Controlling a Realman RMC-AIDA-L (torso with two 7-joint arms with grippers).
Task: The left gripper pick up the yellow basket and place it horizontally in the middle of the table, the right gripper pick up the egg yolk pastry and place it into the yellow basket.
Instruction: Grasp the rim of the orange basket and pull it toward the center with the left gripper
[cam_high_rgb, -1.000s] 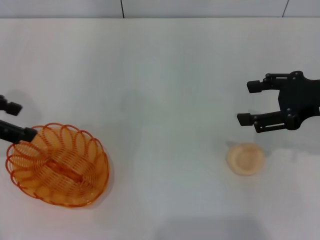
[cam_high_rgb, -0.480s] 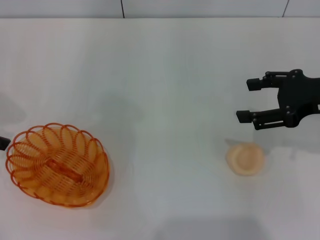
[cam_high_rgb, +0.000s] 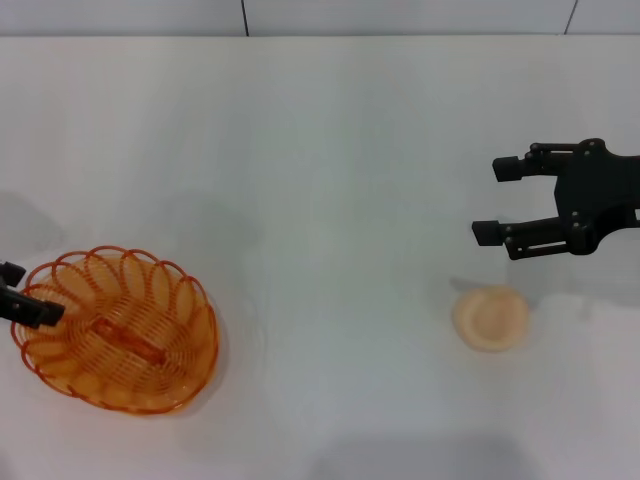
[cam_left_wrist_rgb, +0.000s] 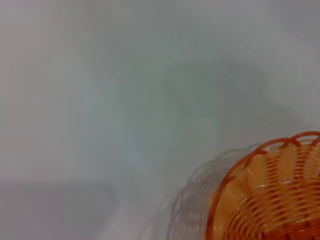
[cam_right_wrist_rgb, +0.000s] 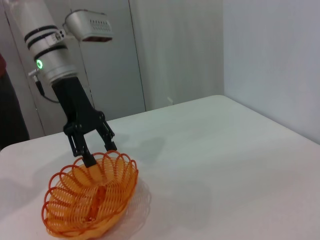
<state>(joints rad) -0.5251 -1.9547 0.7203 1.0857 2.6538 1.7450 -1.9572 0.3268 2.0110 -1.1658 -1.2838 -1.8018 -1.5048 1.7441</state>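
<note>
The basket (cam_high_rgb: 115, 330) lay near the table's (cam_high_rgb: 320, 150) left edge, toward the front, resting flat on its woven base with its long side running slantwise. It sat in the same spot as half a second before. What had changed was the left gripper (cam_high_rgb: 22, 295): half a second earlier only a sliver of it showed at the left edge, clear of the rim, and now it had come back in over the basket's left rim. In the right wrist view the left gripper (cam_right_wrist_rgb: 97, 153) hung down from the arm with the green ring, its fingers (cam_right_wrist_rgb: 88, 159) spread apart, one tip at the scalloped rim and the other just outside it. The jaws gripped nothing; the basket (cam_right_wrist_rgb: 91, 197) sat on the table. The left wrist view caught only a curve of the basket (cam_left_wrist_rgb: 270, 195) and its shadow on bare white surface.

The pastry (cam_high_rgb: 491, 318) lay on the table toward the right edge, well apart from the basket, unmoved. The right gripper (cam_high_rgb: 510, 204) hovered behind it, farther from the front edge, fingers wide apart and empty, in almost the same pose as before.
</note>
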